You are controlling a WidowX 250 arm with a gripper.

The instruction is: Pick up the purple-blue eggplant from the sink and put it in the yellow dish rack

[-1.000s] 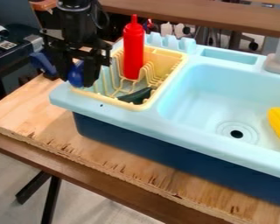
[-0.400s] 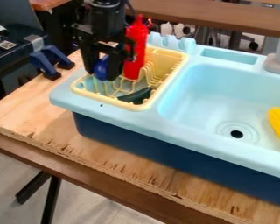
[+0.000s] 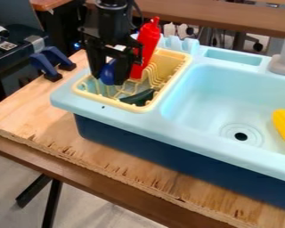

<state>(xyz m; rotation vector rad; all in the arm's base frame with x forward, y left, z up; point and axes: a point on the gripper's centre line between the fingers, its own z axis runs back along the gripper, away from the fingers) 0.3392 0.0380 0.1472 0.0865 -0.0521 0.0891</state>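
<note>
Red bottle (image 3: 146,46) tipped sinkward
The pincer (image 3: 108,79) and blue object (image 3: 108,72) have moved over the yellow rack (image 3: 185,61), nearer the bottle.

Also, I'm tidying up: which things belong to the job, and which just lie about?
Job:
pincer
blue object in it
leaning red bottle
yellow rack

Lying about:
dark green object in the rack
yellow corn
blue clamps

1. You have bright, diffuse light across the pale sink (image 3: 207,91), seemingly from overhead.
2. You get a soft shadow on the wooden board (image 3: 57,125), near the sink's front left corner.
3. Your black gripper (image 3: 109,80) is so dark that its finer detail is lost.
</note>
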